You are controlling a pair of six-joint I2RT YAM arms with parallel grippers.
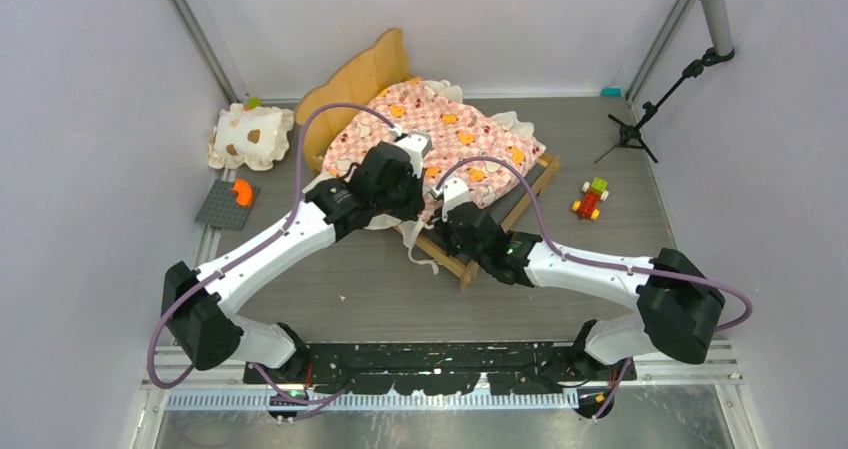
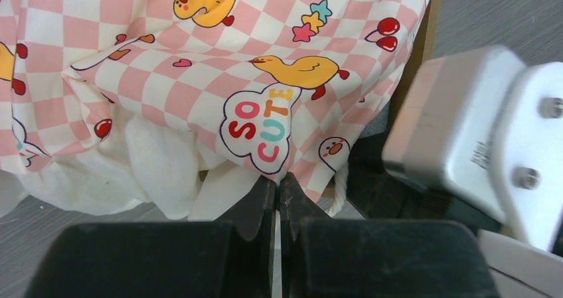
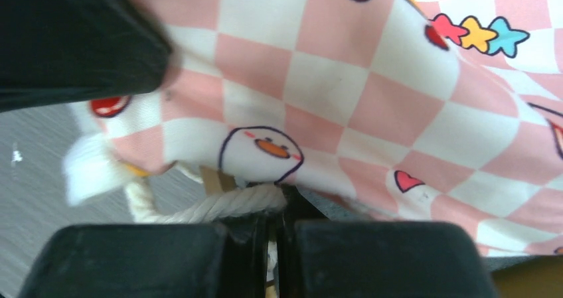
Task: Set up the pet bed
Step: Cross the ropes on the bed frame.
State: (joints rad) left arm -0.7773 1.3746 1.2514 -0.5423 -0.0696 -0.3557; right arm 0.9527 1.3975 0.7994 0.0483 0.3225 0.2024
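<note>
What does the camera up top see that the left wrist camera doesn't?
Only the top view shows the wavy wooden headboard, the cream pillow near the left wall, the grey plate with an orange piece, the little brick toy on the right, and both arms. Only the left wrist view shows the SO CUTE cloud print and a yellow duck up close, with the left gripper shut just below them. Both show the pink checkered mattress.
</note>
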